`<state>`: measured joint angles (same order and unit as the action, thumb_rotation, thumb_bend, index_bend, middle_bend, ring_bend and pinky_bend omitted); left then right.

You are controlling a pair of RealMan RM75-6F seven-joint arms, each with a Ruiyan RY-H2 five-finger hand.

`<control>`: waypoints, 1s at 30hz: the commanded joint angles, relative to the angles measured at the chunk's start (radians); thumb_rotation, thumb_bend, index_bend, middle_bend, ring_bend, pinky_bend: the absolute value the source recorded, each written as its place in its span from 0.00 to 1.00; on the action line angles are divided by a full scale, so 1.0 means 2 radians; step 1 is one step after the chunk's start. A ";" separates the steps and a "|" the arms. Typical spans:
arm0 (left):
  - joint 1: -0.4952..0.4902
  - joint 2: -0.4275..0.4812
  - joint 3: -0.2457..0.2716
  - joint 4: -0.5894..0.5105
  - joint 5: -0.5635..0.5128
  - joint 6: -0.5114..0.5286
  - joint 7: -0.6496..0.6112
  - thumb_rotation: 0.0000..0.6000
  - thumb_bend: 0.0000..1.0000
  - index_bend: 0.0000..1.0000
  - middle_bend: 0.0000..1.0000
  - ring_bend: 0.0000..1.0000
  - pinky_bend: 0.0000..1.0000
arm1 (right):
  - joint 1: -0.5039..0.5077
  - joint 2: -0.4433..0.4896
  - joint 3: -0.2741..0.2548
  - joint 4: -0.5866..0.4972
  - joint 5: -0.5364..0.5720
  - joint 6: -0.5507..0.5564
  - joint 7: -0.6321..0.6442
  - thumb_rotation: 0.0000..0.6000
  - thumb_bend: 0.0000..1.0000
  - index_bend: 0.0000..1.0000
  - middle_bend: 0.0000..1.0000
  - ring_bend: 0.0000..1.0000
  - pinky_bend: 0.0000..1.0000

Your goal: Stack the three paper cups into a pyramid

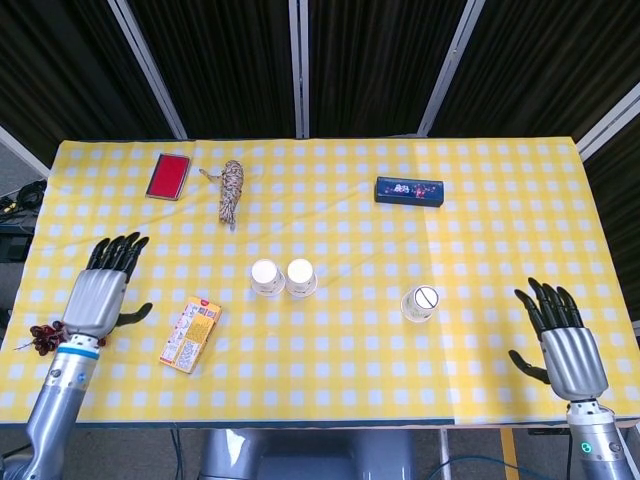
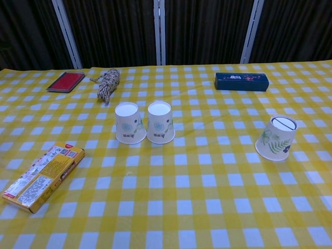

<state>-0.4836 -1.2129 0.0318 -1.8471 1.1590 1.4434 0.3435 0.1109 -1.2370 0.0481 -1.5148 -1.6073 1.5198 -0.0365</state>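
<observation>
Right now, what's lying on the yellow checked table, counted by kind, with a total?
White paper cups, upside down: 3
Flat red case: 1
Bundle of speckled twine: 1
Dark blue rectangular box: 1
Yellow snack packet: 1
Bunch of dark red grapes: 1
Total: 8

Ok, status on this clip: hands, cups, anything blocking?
Left hand and right hand open, holding nothing. Two cups side by side; third cup apart, unstacked. Nothing between them.
</observation>
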 commanded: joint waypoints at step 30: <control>0.137 0.054 0.010 0.039 0.122 0.052 -0.129 1.00 0.23 0.00 0.00 0.00 0.00 | 0.118 0.018 0.046 -0.143 0.186 -0.201 -0.150 1.00 0.09 0.23 0.01 0.00 0.08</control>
<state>-0.2097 -1.1061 0.0518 -1.7688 1.4024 1.5485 0.0852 0.3418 -1.1917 0.1391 -1.8098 -1.2426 1.1204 -0.3318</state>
